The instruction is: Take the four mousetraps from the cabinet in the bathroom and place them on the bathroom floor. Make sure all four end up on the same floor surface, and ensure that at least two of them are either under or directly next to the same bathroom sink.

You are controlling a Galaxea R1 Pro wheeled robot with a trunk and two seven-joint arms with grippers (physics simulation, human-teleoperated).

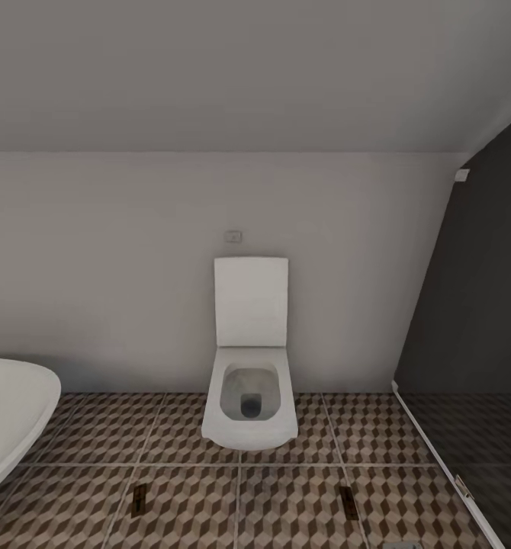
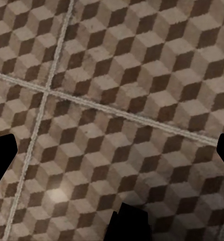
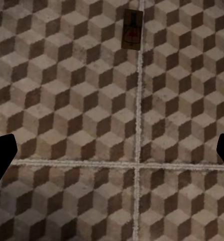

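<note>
Soft, even light is filling the room in the head view, with no visible lamp and no hard shadows; the wall point(image 1: 118, 267) is grading gently to grey. The toilet point(image 1: 251, 381) is casting only a faint shade beneath itself. The dark panel point(image 1: 477, 305) is reflecting the bathroom floor point(image 1: 286, 503) dimly. Both wrist views are looking slightly soft and grainy, with one pale glare patch point(image 2: 56, 195) showing.

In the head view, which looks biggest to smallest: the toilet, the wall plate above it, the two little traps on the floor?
1. Toilet
2-3. Left mousetrap and right mousetrap: look alike
4. Wall plate, slightly smaller, though farther away, so uncertain
</note>
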